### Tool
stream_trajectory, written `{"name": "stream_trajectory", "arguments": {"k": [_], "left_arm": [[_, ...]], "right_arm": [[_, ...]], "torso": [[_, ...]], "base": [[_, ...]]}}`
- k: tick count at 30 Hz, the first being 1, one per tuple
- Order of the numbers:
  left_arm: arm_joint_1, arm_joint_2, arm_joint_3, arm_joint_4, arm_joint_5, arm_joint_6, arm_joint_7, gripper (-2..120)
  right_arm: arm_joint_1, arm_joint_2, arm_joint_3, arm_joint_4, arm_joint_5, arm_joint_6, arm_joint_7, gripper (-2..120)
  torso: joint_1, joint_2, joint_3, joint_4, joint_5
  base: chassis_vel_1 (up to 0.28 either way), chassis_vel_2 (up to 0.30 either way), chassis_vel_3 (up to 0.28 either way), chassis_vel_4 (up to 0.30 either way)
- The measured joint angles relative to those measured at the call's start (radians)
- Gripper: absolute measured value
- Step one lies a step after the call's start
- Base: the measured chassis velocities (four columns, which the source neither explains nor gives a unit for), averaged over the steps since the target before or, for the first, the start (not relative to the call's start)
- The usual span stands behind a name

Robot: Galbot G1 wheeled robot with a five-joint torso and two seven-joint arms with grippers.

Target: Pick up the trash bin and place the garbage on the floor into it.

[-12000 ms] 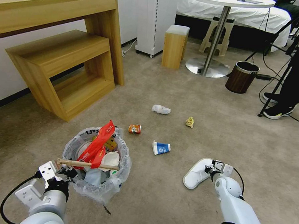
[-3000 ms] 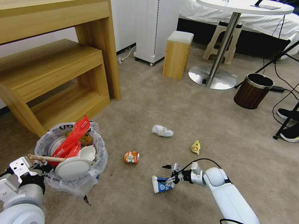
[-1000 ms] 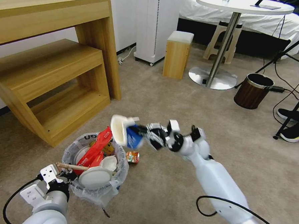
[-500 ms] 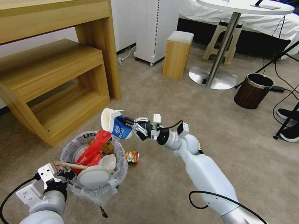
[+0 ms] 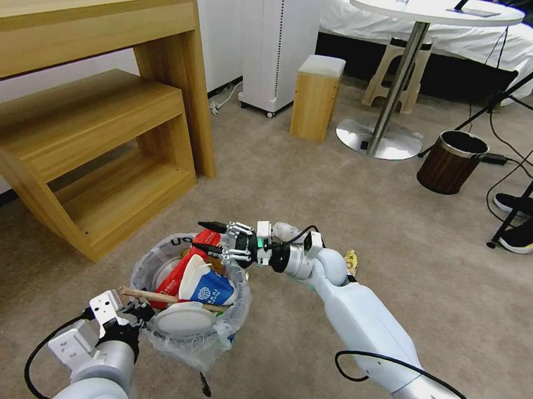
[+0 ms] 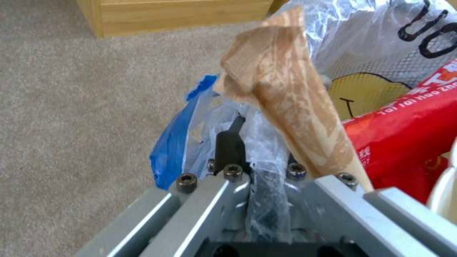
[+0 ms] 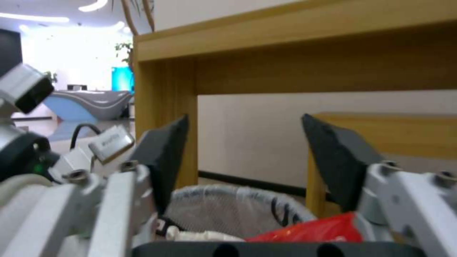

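The trash bin, lined with a lettered white bag, hangs just above the floor. My left gripper is shut on its near rim. In the left wrist view, the left gripper pinches the rim and bag beside the wooden stick and red wrapper. My right gripper hovers open and empty over the bin's far edge; its fingers spread above the rim. The blue-white cup lies inside the bin, by the red wrapper and a white slipper. A yellow wad and white tissue rest on the carpet behind the right arm.
A wooden desk with a lower shelf stands to the left. Farther back are a wooden stool, a round table's base and a brown wood-grain bin. Tripod legs and a person's shoe are at the right edge.
My right gripper carried the blue-white cup from the floor to above the bin and opened; the cup now lies in the bin. The left gripper shifted the bin slightly rightward.
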Motion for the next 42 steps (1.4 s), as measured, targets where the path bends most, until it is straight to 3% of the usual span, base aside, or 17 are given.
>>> {"name": "stream_trajectory", "arguments": {"k": [3,5,7,8,9,11,13,18,20,24,31,42], "left_arm": [[-0.006,0.001,-0.011,0.007,-0.006,0.002,0.0,1],[-0.024,0.007,-0.038,0.019,-0.052,0.003,-0.038,1],[-0.028,0.009,-0.045,0.021,-0.065,0.005,-0.049,1],[-0.033,0.016,-0.065,0.03,-0.076,0.011,-0.062,1],[-0.034,0.021,-0.078,0.034,-0.076,0.016,-0.066,1],[-0.034,0.024,-0.083,0.036,-0.077,0.019,-0.069,1],[-0.034,0.035,-0.101,0.041,-0.087,0.032,-0.072,1],[-0.039,0.043,-0.125,0.042,-0.108,0.047,-0.088,1],[-0.047,0.043,-0.155,0.038,-0.143,0.061,-0.114,1],[-0.058,0.039,-0.21,0.036,-0.201,0.069,-0.141,1],[-0.055,0.039,-0.273,0.035,-0.257,0.075,-0.159,1],[-0.024,0.032,-0.266,0.021,-0.272,0.074,-0.17,1]], "right_arm": [[-0.005,-0.006,0.02,0.019,0.021,0.006,0.014,78],[-0.032,-0.021,0.069,0.074,0.033,0.016,0.144,89],[-0.04,-0.025,0.077,0.087,0.026,0.018,0.182,92],[-0.07,-0.036,0.113,0.132,0.011,0.027,0.296,97],[-0.099,-0.048,0.139,0.168,0.006,0.046,0.379,99],[-0.11,-0.052,0.147,0.18,0.004,0.057,0.407,100],[-0.174,-0.075,0.205,0.237,-0.025,0.102,0.52,100],[-0.267,-0.121,0.314,0.29,-0.12,0.148,0.614,100],[-0.333,-0.159,0.37,0.32,-0.149,0.199,0.703,100],[-0.394,-0.168,0.437,0.335,-0.158,0.26,0.753,100],[-0.461,-0.186,0.516,0.38,-0.158,0.294,0.753,100],[-0.502,-0.155,0.546,0.4,-0.164,0.293,0.753,100]], "torso": [[0.0,0.0,0.0,0.0,-0.0001],[0.0,0.0,0.0,0.0001,-0.0001],[0.0,0.0,0.0,0.0,-0.0001],[0.0,0.0,0.0,-0.0001,0.0],[0.0,0.0,0.0,0.0,-0.0001],[0.0,0.0,0.0,-0.0001,-0.0001],[0.0,0.0,0.0,0.0,0.0002],[0.0,0.0,0.0,-0.0003,0.0003],[0.0,0.0,0.0,-0.0004,-0.0001],[0.0,0.0,0.0,-0.0002,0.0002],[0.0,0.0,0.0,-0.0001,0.0],[0.0,0.0,0.0,0.0001,0.0]], "base": [[0.0,0.0,0.0,0.0],[0.0,0.0,0.0,0.0],[0.0,0.0,0.0,0.0],[0.0,0.0,0.0,0.0],[0.0,0.0,0.0,0.0],[0.0,0.0,0.0,0.0],[0.0,0.0,0.0,0.0],[0.0,0.0,0.0,0.0],[0.0,0.0,0.0,0.0],[0.0,0.0,0.0,0.0],[0.0,0.0,0.0,0.0],[0.0,0.0,0.0,0.0]]}}
